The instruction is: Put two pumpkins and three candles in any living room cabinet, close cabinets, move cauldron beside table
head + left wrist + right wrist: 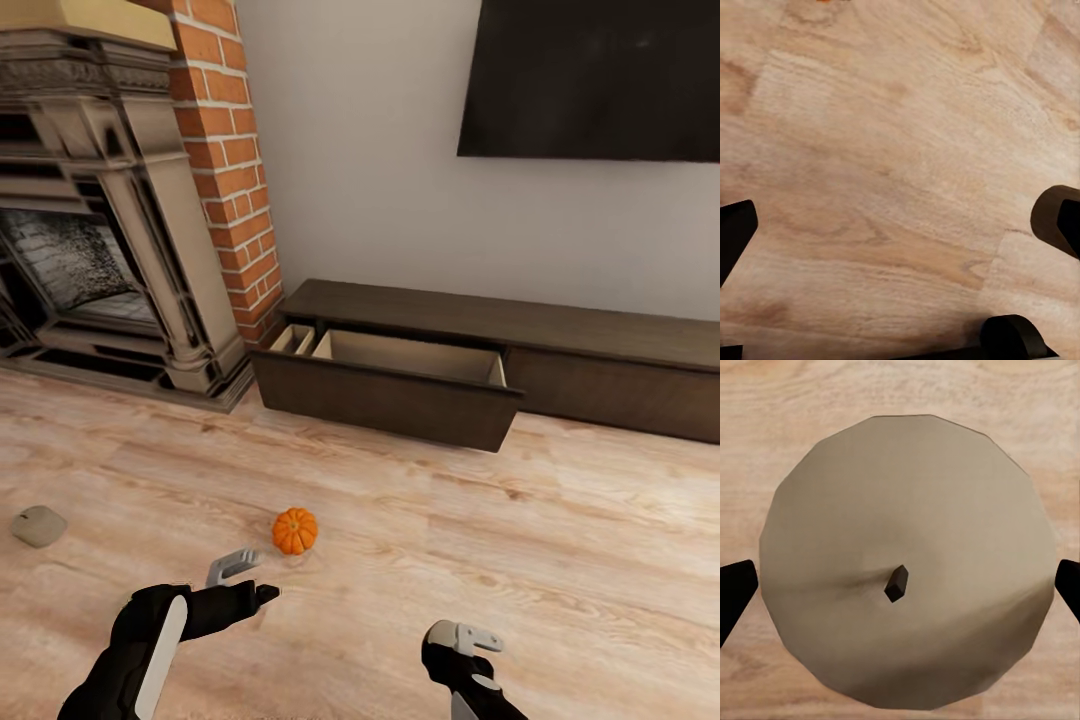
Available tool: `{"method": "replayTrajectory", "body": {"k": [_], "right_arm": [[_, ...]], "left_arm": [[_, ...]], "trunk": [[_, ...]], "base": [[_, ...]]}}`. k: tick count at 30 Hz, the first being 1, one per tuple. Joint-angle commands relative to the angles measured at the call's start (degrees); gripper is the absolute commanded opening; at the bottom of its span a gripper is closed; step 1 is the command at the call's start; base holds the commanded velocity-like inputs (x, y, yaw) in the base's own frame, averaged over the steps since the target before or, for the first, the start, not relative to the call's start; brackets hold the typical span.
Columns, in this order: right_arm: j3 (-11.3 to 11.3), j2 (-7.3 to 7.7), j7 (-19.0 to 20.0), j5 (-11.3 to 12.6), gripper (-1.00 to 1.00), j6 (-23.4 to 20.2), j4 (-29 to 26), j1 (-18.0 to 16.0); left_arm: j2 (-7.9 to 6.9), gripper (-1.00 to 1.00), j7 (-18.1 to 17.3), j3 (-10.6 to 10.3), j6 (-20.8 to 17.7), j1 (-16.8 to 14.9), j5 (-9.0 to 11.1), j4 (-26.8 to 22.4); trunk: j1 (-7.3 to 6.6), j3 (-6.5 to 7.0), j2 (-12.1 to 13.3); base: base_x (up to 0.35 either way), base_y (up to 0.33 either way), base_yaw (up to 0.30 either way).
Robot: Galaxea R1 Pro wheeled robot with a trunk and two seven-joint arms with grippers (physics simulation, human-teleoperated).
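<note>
Orange ribbed pumpkin (295, 531) sits on pale wood floor (560, 560), just beyond the left gripper (243, 578), whose fingers are spread and empty. Right gripper (478, 637) hangs spread around a cream cylindrical candle (906, 561). Dark brown wooden cabinet (600, 350) has one drawer (390, 385) pulled open.

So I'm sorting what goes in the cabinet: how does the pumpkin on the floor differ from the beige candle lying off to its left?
The pumpkin is bright orange; the candle is dull cream-beige. The pumpkin is round and ribbed, the candle a smooth, flattish stub. The pumpkin lies just ahead of the left pincer; the candle lies farther out to the left. Both rest on the wooden floor, outside the open drawer.
</note>
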State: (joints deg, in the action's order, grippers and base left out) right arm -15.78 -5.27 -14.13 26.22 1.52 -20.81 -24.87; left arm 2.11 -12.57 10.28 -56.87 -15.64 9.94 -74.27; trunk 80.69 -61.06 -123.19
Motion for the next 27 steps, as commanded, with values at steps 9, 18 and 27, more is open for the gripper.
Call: {"method": "replayTrajectory", "body": {"k": [9,18,27], "right_arm": [[-0.04,-0.01,-0.37,-0.03,-1.0,-0.02,-0.02,0.0],[-0.04,-0.01,-0.37,-0.03,-1.0,-0.02,0.07,0.0],[-0.04,-0.01,-0.37,-0.03,-1.0,0.03,-0.01,0.01]], "left_arm": [[0.0,1.0,0.0,0.0,0.21,0.0,-0.17,0.0],[-0.07,1.0,0.1,0.15,0.52,0.0,-0.33,0.0],[-0.3,1.0,1.6,0.91,0.6,0.0,-0.56,-0.4]], "trunk": [[0.0,0.0,0.0],[0.0,0.0,0.0],[0.0,0.0,0.0]], "base": [[0.046,0.001,0.279],[0.025,0.0,0.279],[0.0,0.0,0.279]]}}
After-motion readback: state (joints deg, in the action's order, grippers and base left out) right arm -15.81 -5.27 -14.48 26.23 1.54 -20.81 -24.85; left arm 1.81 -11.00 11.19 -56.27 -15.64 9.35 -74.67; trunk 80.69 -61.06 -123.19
